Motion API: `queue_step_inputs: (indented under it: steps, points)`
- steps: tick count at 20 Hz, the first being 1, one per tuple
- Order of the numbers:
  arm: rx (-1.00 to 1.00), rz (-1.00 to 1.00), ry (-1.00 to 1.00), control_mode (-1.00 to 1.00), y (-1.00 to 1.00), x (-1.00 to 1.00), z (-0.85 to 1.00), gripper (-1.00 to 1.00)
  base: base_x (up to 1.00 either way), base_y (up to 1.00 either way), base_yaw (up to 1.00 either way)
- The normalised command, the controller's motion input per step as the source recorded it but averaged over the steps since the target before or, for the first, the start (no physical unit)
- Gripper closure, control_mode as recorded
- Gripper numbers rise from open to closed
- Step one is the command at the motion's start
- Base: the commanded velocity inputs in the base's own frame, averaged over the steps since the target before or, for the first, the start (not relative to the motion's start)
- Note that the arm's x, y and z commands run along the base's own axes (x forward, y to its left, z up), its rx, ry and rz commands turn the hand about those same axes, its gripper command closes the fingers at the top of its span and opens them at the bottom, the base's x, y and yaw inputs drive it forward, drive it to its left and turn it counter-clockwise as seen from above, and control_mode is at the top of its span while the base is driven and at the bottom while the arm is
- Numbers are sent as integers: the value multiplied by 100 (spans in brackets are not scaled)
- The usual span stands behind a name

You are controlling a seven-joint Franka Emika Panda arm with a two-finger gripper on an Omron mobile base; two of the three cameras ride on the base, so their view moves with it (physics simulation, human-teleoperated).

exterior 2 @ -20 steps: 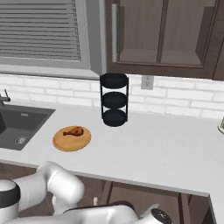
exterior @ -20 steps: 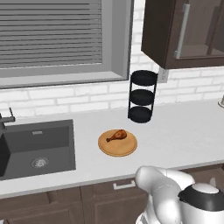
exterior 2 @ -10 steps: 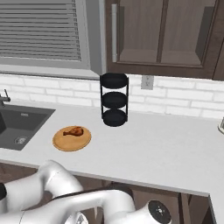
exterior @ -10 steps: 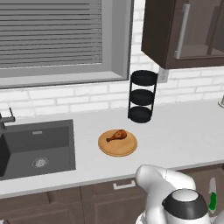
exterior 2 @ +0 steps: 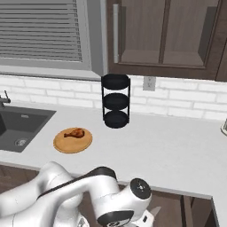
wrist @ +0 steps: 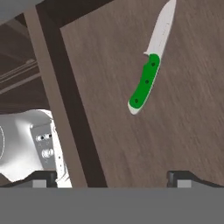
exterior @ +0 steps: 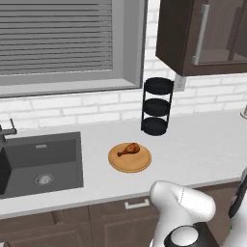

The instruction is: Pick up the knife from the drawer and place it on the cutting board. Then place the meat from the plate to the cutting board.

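Now the big pale grey counter (exterior: 202,144) runs smooth and matte, with the dark square sink (exterior: 41,161) set into it left of the plate. Behind the plate stands a black three-tier round rack (exterior 2: 115,107). That plate (exterior 2: 72,140), a flat tan wooden disc, carries the meat (exterior 2: 74,132), a small reddish-brown drumstick. Down in the wood-grained drawer (wrist: 192,131) lies the knife (wrist: 151,65), green handle, pale pointed blade. Above it hovers the gripper (wrist: 111,177), jaws spread wide, holding nothing, the white arm (exterior 2: 75,195) folded low in front of the counter.
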Motion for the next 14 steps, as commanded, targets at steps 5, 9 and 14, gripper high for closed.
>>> queue_step_inputs:
  steps: [5, 9, 14]
  points:
    - [0, 0, 0, -100, 0, 58, 0, -100, 0, 0, 0]
    - [0, 0, 0, -100, -8, 48, -19, -100, 0, 0, 0]
    - [0, 0, -1, -100, -13, 45, -22, -100, 0, 0, 0]
